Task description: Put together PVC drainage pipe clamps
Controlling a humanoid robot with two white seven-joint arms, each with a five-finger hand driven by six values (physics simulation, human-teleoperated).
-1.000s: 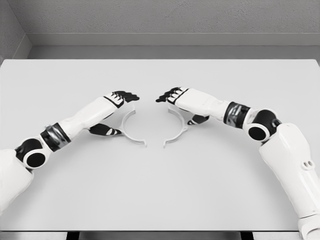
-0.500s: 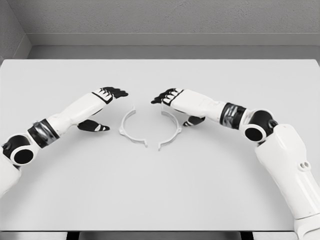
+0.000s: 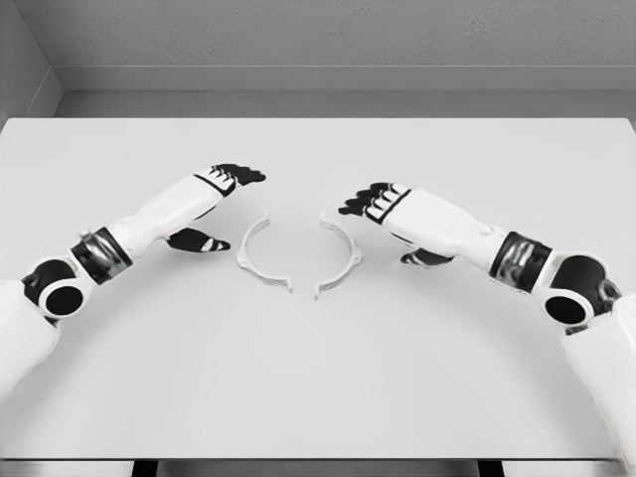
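Note:
Two white half-ring clamp pieces lie on the table, their open sides facing each other. The left clamp half and the right clamp half are a small gap apart, not joined. My left hand hovers just left of the left half, fingers spread, thumb low near the table, holding nothing. My right hand is to the right of the right half, fingers relaxed and empty, clear of the piece.
The white table runs to a grey back wall. Both forearms reach in from the lower corners. Nothing else lies on the surface.
Both hands have let go of the clamp halves and drawn outward. The right hand pulled back to the right; the left hand moved left, then edged back. The halves sit slightly closer together.

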